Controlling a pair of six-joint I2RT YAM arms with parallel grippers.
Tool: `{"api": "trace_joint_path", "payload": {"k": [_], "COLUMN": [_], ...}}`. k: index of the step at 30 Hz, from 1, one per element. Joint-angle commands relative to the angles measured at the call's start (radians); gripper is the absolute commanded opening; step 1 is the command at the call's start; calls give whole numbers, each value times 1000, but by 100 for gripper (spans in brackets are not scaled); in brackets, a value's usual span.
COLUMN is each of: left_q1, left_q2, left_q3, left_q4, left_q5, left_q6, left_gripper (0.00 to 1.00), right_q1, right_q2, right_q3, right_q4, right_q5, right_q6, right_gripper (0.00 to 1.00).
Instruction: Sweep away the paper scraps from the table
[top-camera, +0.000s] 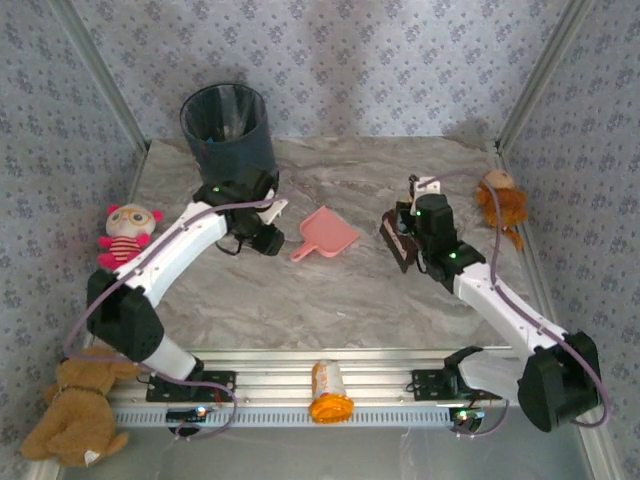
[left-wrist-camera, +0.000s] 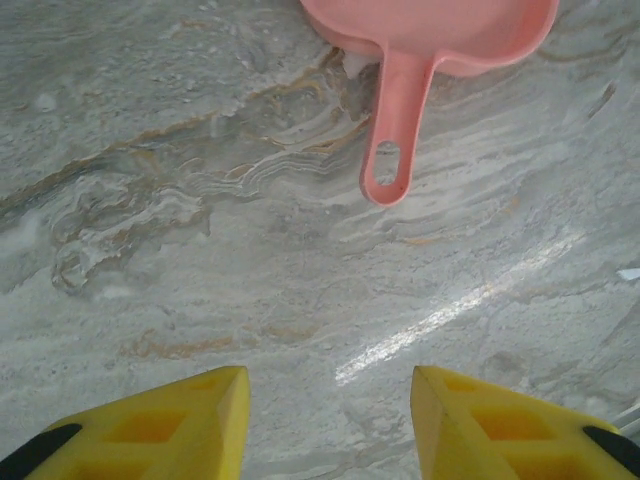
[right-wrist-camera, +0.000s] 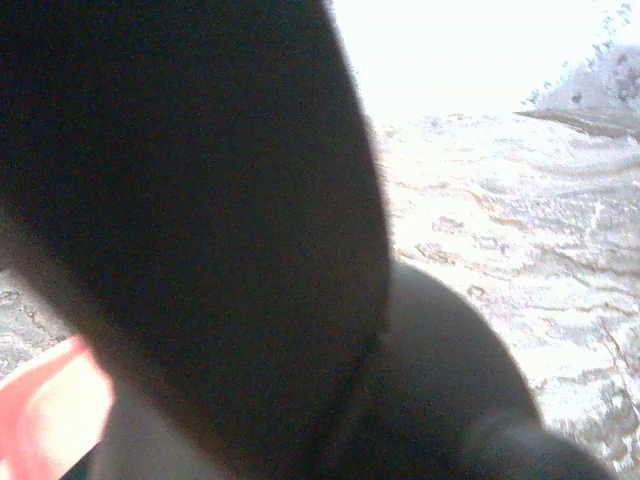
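- Left gripper (top-camera: 272, 240) sits well above the table (top-camera: 330, 310), just left of the pink dustpan (top-camera: 327, 233), near it but not touching.
- From the left wrist, the yellow fingers (left-wrist-camera: 190, 425) stand moderately apart with nothing but bare marble (left-wrist-camera: 200, 250) between them. The jaws are empty.
- The dustpan (left-wrist-camera: 440, 30) lies flat ahead of those fingers, its handle pointing back toward them.
- A tiny pale fleck (left-wrist-camera: 628, 273) lies at the right edge of that view (too small to tell what it is).
- The right gripper (top-camera: 402, 238) is on the far side of the dustpan, clamped shut on a dark brush (top-camera: 397, 245).
- From the right wrist, the brush (right-wrist-camera: 200, 200) is a big blurred dark mass. There's a sliver of pink dustpan (right-wrist-camera: 45, 420) at lower left and veined tabletop (right-wrist-camera: 500, 230) beyond.
- A black bin (top-camera: 228, 125) stands at the table's far left corner, just behind the left arm.
- An orange bottle (top-camera: 330, 392) lies on the aluminium rail between the two bases.
- Plush toys ring the scene: a pink-and-red doll (top-camera: 128, 232) on the left, a brown teddy (top-camera: 75, 410) at near left and an orange-brown one (top-camera: 500, 205) on the right.
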Motion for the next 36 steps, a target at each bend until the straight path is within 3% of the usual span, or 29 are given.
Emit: {"api": "trace_joint_path", "payload": {"k": [1, 6, 11, 23, 36], "left_q1": [42, 143, 184, 213, 235], "left_q2": [-89, -237, -329, -345, -338], "left_q3": [-41, -172, -274, -305, -313], "left_q4": [39, 121, 200, 223, 218], "left_q5": [56, 177, 171, 149, 150], "left_q6": [-61, -93, -108, -120, -110], "left_gripper": [46, 46, 46, 46, 46], "right_q1": [32, 90, 129, 225, 302], "right_q2": [53, 148, 243, 449, 574], "right_q3": [62, 81, 111, 150, 160], "right_q4": [128, 263, 359, 605, 710], "right_q5": [28, 55, 76, 138, 182], "right_q6": [-132, -265, -347, -525, -621], "right_gripper": [0, 0, 0, 0, 0]}}
